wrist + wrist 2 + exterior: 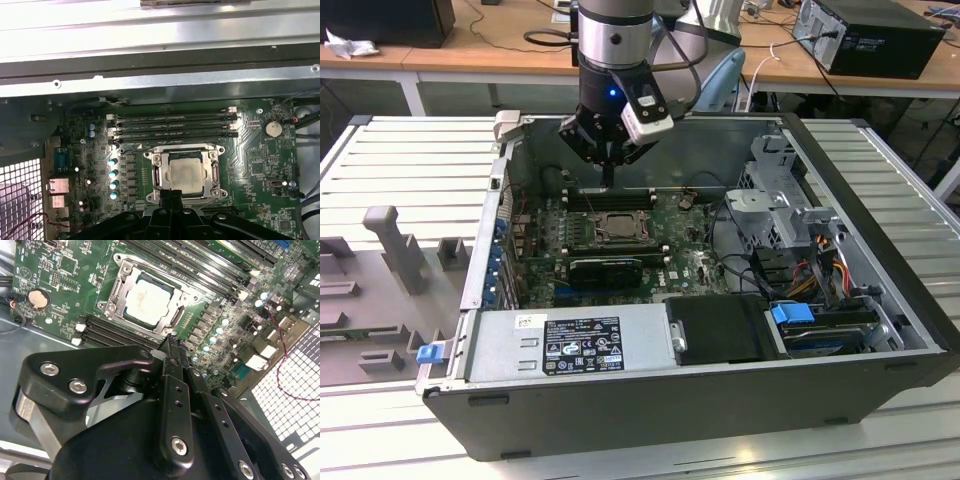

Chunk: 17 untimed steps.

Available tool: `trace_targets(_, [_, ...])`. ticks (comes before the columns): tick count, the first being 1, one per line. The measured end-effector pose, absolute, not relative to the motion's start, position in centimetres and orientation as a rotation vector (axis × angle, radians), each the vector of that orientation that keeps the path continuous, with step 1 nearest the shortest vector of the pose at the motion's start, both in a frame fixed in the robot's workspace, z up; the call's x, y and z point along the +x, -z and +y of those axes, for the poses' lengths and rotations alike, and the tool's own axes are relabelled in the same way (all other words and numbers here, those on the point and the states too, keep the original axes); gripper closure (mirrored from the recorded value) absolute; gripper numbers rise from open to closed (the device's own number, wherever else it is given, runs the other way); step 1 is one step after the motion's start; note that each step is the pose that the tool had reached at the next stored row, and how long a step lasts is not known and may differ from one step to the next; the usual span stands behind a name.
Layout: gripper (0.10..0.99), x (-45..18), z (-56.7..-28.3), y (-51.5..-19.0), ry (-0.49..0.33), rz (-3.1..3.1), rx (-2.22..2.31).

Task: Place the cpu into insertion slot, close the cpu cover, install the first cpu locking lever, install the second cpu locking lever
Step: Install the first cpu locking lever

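The cpu (pixel 147 299) (pixel 186 171) (pixel 613 227) lies flat in the insertion slot (pixel 216 172) on the green motherboard, pale face up. The silvery cpu cover (pixel 116 289) (pixel 156 172) lies down around it, and the chip shows through its window. A thin wire lever (pixel 165 146) runs along the socket's edge beside the memory slots; I cannot tell whether it is latched. My gripper (pixel 608 183) (pixel 172 346) (pixel 170 192) hangs well above the board, over the socket. It is shut, fingers pressed together, with nothing between them.
Long black memory slots (pixel 172 125) run beside the socket. A black card with a heatsink (pixel 605 268), the power supply (pixel 570 345), a drive cage (pixel 780 200) and loose cables (pixel 820 262) crowd the case. A coin battery (pixel 273 129) sits on the board.
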<state>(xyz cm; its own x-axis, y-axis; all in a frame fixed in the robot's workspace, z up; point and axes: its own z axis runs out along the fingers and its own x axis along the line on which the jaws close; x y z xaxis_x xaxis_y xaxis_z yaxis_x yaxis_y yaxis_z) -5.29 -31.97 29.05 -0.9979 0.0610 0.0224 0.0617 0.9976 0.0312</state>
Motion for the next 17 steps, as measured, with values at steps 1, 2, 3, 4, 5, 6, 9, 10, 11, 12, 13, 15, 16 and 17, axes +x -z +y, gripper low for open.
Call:
trace_targets(1, [0.980, -5.29, -31.97, -29.05, 0.050, -3.118, -0.089])
trace_targets(2, [0.980, -5.29, -31.97, -29.05, 0.050, -3.119, -0.079])
trace_targets(3, [0.980, -5.29, -31.97, -29.05, 0.049, -3.119, -0.071])
trace_targets(4, [0.980, -5.29, -31.97, -29.05, 0.049, -3.119, -0.062])
trace_targets(5, [0.980, -5.29, -31.97, -29.05, 0.049, -3.119, -0.056])
trace_targets(6, [0.980, -5.29, -31.97, -29.05, 0.049, -3.119, -0.048])
trace_targets(9, [0.980, -5.29, -31.97, -29.05, 0.049, -3.119, -0.019])
trace_targets(10, [0.980, -5.29, -31.97, -29.05, 0.049, -3.119, -0.008])
trace_targets(11, [0.980, -5.29, -31.97, -29.05, 0.049, -3.119, -0.002])
trace_targets(12, [0.980, -5.29, -31.97, -29.05, 0.049, -3.119, 0.009])
trace_targets(13, [0.980, -5.29, -31.97, -29.05, 0.048, -3.119, 0.020])
trace_targets(15, [0.980, -5.31, -31.97, -29.05, 0.048, -3.119, 0.035])
trace_targets(16, [0.980, -5.33, -31.97, -29.05, 0.048, -3.119, 0.041])
trace_targets(17, [0.980, -5.34, -31.97, -29.05, 0.048, -3.118, 0.058])
